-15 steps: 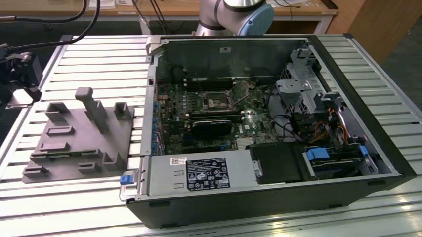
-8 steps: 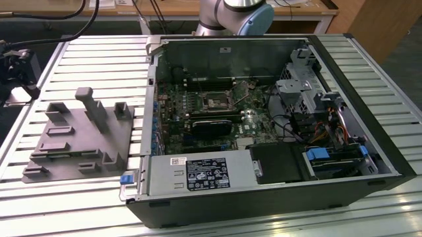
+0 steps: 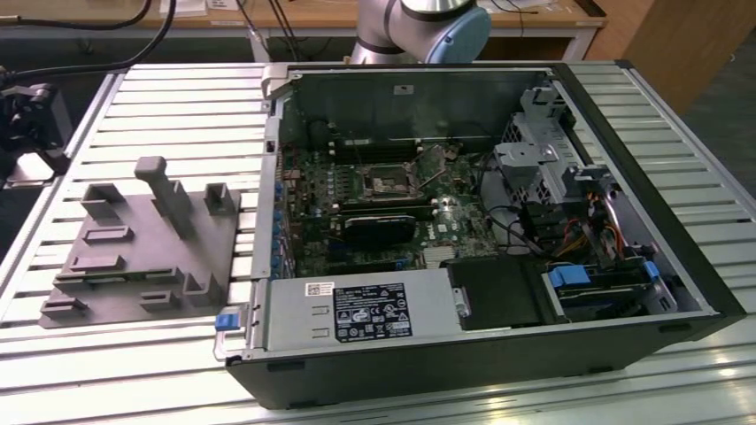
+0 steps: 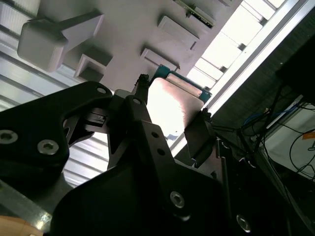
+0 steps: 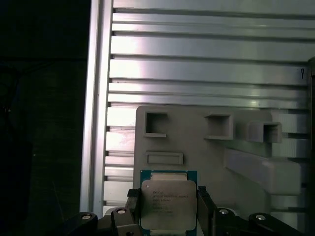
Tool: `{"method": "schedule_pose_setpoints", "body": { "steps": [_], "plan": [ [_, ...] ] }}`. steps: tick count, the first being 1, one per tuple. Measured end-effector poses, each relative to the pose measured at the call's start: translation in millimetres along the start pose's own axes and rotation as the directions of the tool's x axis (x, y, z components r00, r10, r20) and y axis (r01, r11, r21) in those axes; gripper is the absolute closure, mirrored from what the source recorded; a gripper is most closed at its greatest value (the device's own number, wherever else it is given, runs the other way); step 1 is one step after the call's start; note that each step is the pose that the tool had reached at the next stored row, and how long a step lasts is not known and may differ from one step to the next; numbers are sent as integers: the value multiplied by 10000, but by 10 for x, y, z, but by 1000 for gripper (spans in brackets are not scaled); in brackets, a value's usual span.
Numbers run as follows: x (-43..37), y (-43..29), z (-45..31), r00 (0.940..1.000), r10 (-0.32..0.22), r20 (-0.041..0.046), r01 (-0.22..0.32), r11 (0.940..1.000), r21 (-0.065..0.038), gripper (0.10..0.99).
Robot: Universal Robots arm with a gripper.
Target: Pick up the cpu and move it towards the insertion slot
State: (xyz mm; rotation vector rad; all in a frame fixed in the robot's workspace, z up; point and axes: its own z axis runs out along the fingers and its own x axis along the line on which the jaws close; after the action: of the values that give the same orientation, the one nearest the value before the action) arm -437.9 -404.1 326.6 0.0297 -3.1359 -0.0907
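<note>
1. A slatted metal table [image 3: 154, 97] carried everything in the exterior view.
2. An open computer case [image 3: 473, 363] lay on it, toward the exterior view's right, with its board [image 3: 455, 226] exposed.
3. A grey fixture [image 3: 130, 266] of blocks and pegs sat just beside the case, on the exterior view's left.
4. The arm [image 3: 426, 22] rose behind the case's far wall.
5. The gripper [image 5: 167, 209] was clenched on the cpu [image 5: 167, 204]. In the first wrist view, one black finger [image 5: 132, 206] pressed each of two opposite sides.
6. The slot [image 3: 388, 184], a silvery frame round a dark centre, sat unfilled near the middle of the board.
7. The cpu showed its silvery top with a teal-green border and was held in the air, left of the fixture [image 5: 197, 147] in the exterior view, near that fixture's edge. It did not touch the plastic.
8. In the second wrist view the cpu [image 4: 172, 103] appeared with its broad face showing and brightly lit between the fingers [image 4: 140, 98], with the fixture [image 4: 128, 24] beyond it.
</note>
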Motion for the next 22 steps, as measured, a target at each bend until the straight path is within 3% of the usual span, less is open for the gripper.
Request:
{"method": "schedule_pose_setpoints", "body": {
  "steps": [22],
  "plan": [
    [0,10,-111,10000,1,-1,-1,10000,1,541]
  ]
}}
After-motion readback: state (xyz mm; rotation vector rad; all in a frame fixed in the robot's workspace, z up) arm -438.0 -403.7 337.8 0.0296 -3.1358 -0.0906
